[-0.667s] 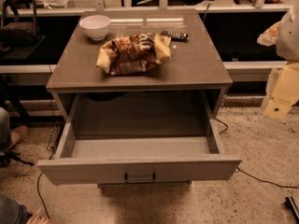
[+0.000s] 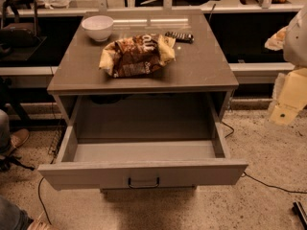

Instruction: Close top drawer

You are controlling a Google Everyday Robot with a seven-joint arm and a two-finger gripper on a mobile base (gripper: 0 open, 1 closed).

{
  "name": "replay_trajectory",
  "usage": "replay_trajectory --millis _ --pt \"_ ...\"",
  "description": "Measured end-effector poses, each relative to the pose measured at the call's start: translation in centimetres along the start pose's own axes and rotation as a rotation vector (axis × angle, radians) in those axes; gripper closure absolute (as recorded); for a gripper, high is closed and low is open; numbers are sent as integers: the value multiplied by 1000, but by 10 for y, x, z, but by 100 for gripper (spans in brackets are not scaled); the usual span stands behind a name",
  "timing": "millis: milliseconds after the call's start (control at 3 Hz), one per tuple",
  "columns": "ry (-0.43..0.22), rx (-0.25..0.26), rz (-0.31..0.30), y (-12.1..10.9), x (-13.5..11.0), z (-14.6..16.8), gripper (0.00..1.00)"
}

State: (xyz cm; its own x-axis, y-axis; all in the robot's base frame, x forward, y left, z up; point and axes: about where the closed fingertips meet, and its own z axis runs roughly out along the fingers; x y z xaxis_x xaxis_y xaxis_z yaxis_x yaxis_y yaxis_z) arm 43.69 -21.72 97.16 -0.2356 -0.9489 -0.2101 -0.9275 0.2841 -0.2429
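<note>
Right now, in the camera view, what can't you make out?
- End effector: right of the cabinet, apart from the top drawer; its arm is cut off by the right edge.
- Below the top drawer: its pulled-out front hides whatever is underneath.
- Dark remote control behind the snack bag: its buttons are too small to read.

A wide, deep grey-brown top drawer (image 2: 86,174) stands pulled far out of a low cabinet toward the viewer. Its tall front panel runs level across the lower part of the view, with a small dark bar handle (image 2: 144,183) at its centre. Behind the panel the inside shows as a bare, flat grey floor between two side walls that run back under the cabinet's top. The robot's pale yellow gripper (image 2: 287,104) hangs at the right edge, well apart from the drawer.
</note>
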Motion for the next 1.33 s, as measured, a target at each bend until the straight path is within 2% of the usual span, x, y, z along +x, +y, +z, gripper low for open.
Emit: replay_trajectory --millis 333,667,1000,1333 --pt "-33 -78 159 39 15 49 24" --pt "-18 -158 294 84 37 104 47" --pt "33 -246 361 126 46 165 70" --pt "62 -330 403 161 45 229 94"
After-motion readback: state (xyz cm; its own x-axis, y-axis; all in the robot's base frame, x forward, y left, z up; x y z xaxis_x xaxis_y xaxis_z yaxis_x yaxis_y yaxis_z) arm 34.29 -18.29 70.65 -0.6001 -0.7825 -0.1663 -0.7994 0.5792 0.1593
